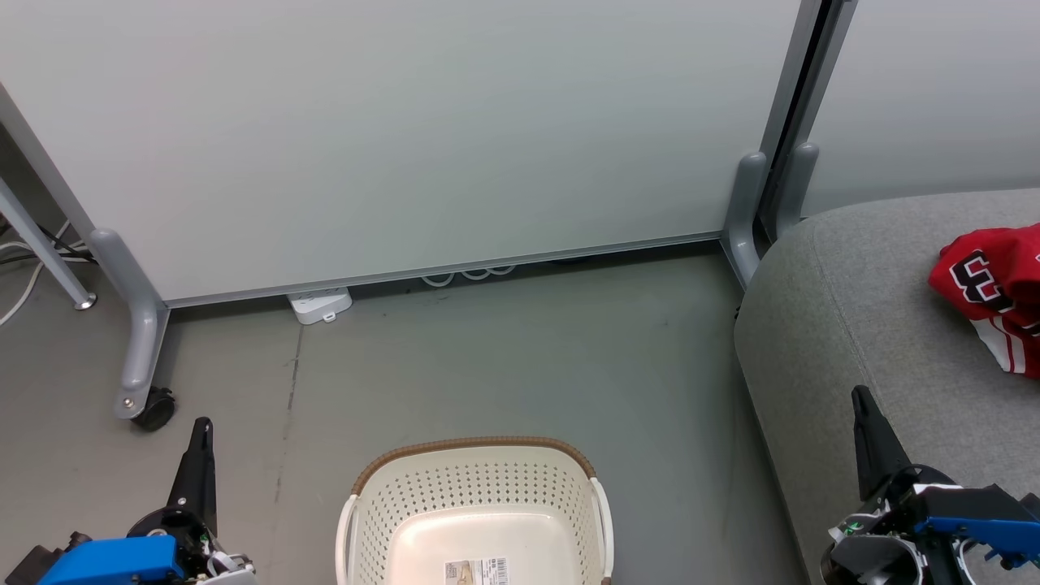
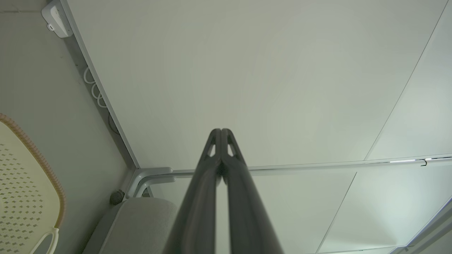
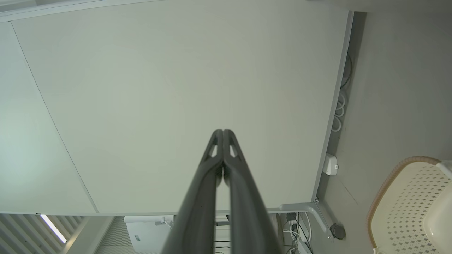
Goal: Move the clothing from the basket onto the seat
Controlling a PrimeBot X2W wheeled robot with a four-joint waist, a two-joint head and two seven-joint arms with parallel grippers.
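In the head view, the red clothing (image 1: 993,284) lay bunched on the grey seat (image 1: 861,309) at the right edge, well apart from the basket (image 1: 475,455), which stood on the floor (image 1: 504,357) at bottom centre with a label (image 1: 477,570) inside. The left gripper (image 1: 203,426) and right gripper (image 1: 860,398) pointed sideways, holding nothing. In the left wrist view, the left gripper's fingertips pressed together before a pale partition (image 2: 247,70). In the right wrist view, the right gripper's tips likewise met, gripping nothing.

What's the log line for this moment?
basket: visibly empty | red jersey: on sofa seat | left jaws: shut | right jaws: shut
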